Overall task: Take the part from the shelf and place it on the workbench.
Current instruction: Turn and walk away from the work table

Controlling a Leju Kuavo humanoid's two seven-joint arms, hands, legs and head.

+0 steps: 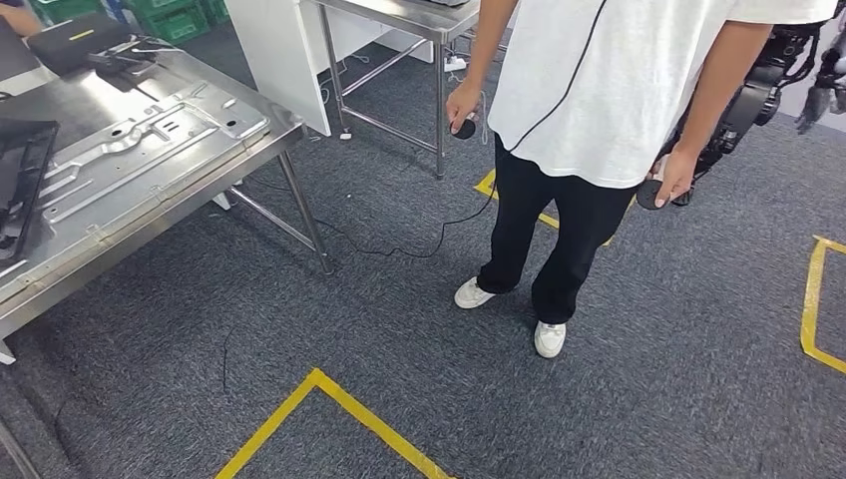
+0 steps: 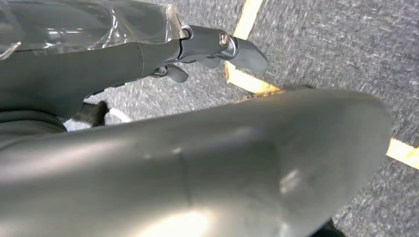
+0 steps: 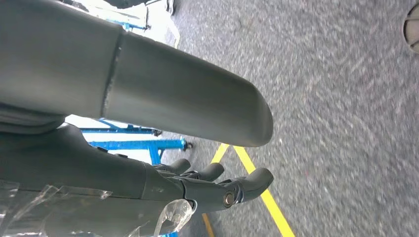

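both robot hands, left robot hand [image 2: 197, 49] and right robot hand [image 3: 207, 185], hang with fingers apart and hold nothing, so turn slowly and find the shelf first.

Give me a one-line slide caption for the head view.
Person standing on grey carpet beside steel workbench bearing a stamped metal panel.

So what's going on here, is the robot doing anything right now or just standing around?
Neither robot hand holds anything. The left robot hand and the right robot hand hang over grey carpet marked with yellow tape lines, fingers loosely apart. A person in a white T-shirt and black trousers stands just ahead, holding a small dark round controller in each hand. To the left is a steel workbench carrying a flat stamped sheet-metal part. No shelf is in the head view.
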